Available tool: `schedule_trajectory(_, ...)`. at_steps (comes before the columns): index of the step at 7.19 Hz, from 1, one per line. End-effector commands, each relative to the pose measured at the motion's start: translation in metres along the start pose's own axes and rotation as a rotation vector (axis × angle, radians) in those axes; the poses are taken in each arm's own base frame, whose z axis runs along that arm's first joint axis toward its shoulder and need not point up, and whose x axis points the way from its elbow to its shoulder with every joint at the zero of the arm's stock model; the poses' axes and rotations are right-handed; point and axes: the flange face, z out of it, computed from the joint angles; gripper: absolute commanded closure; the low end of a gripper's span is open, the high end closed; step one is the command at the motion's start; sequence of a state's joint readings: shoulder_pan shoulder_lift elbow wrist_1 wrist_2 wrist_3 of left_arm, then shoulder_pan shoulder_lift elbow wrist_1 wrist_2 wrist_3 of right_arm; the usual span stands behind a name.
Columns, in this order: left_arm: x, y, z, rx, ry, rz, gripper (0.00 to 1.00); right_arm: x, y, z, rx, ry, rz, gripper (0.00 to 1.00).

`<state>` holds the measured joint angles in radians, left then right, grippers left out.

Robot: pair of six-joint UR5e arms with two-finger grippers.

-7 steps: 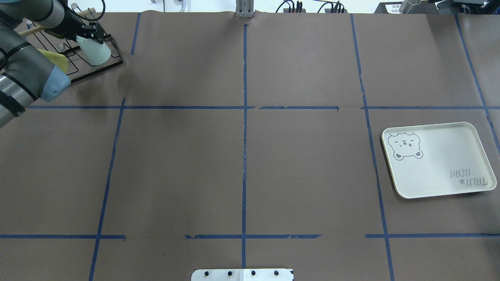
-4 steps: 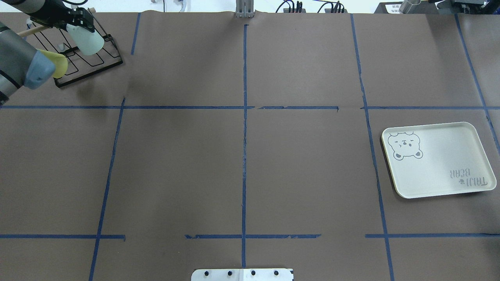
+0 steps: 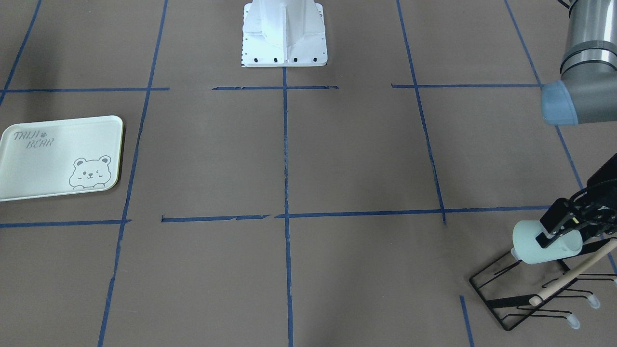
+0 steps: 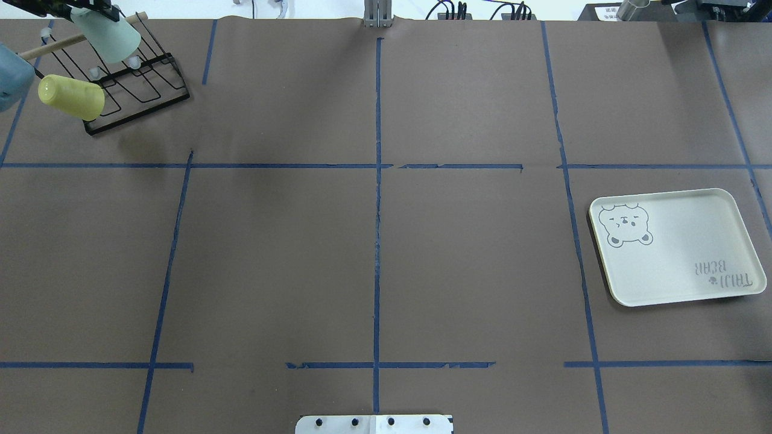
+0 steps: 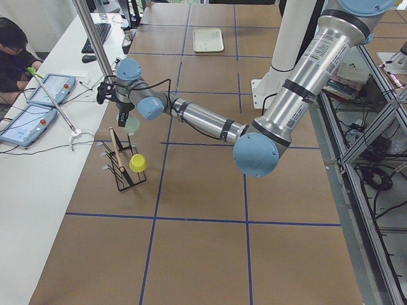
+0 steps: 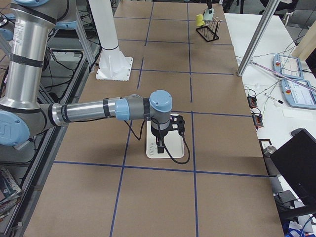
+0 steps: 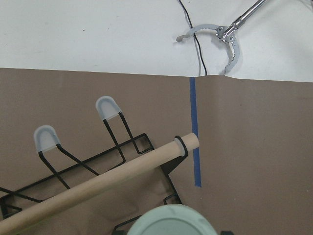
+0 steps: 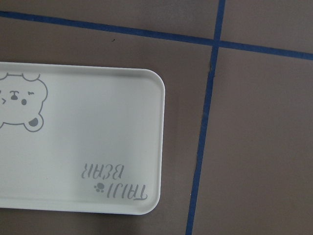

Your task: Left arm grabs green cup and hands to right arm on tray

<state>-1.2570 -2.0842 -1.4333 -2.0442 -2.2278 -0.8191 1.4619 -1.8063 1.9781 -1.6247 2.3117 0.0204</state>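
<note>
My left gripper [image 3: 554, 237] is shut on the pale mint-green cup [image 3: 535, 246], gripping it by the body. It holds the cup tilted in the air above the black wire rack [image 3: 511, 303]. The cup shows at the far left top of the overhead view [image 4: 111, 39] and at the bottom of the left wrist view [image 7: 171, 223]. The cream tray [image 4: 681, 241] with the bear drawing lies empty at the right. My right gripper [image 6: 159, 143] hangs over the tray [image 6: 174, 150]. I cannot tell whether it is open or shut. The right wrist view shows the tray [image 8: 98, 122] and the table beside it.
A pale yellow cup [image 4: 72, 96] sits on a prong of the rack [image 4: 142, 90]. A wooden dowel [image 7: 98, 188] runs along the rack. The brown table carries blue tape lines. The robot's white base [image 3: 284, 33] stands at the near middle.
My left gripper has lifted the green cup up and away from the rack, toward the far left corner. The left arm has drawn toward the edge of the overhead view, uncovering the yellow cup.
</note>
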Motion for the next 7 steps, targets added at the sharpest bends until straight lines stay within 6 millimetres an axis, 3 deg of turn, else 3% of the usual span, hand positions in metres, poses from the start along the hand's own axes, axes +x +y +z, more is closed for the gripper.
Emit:
schedule_trajectory(1, 0.023, 0.022, -0.003, 0.007, 0.058, -0.103, 0.63, -0.020, -0.009, -0.011, 0.073, -0.089, 0.042, 0.00)
schedule_trajectory(2, 0.033, 0.036, 0.000, 0.029, 0.130, -0.178, 0.63, -0.033, -0.015, -0.020, 0.153, -0.148, 0.062, 0.00)
schedule_trajectory(3, 0.034, 0.063, 0.015, 0.022, 0.190, -0.204, 0.63, -0.062, -0.021, -0.017, 0.181, -0.210, 0.106, 0.00)
schedule_trajectory(4, 0.043, 0.085, 0.028, 0.009, 0.255, -0.220, 0.63, -0.106, -0.035, -0.017, 0.232, -0.291, 0.153, 0.00)
schedule_trajectory(6, 0.056, 0.113, 0.029, -0.016, 0.360, -0.325, 0.63, -0.183, -0.047, -0.016, 0.319, -0.454, 0.259, 0.00)
schedule_trajectory(7, 0.057, 0.137, 0.033, -0.040, 0.430, -0.388, 0.63, -0.236, -0.052, -0.003, 0.366, -0.541, 0.320, 0.00)
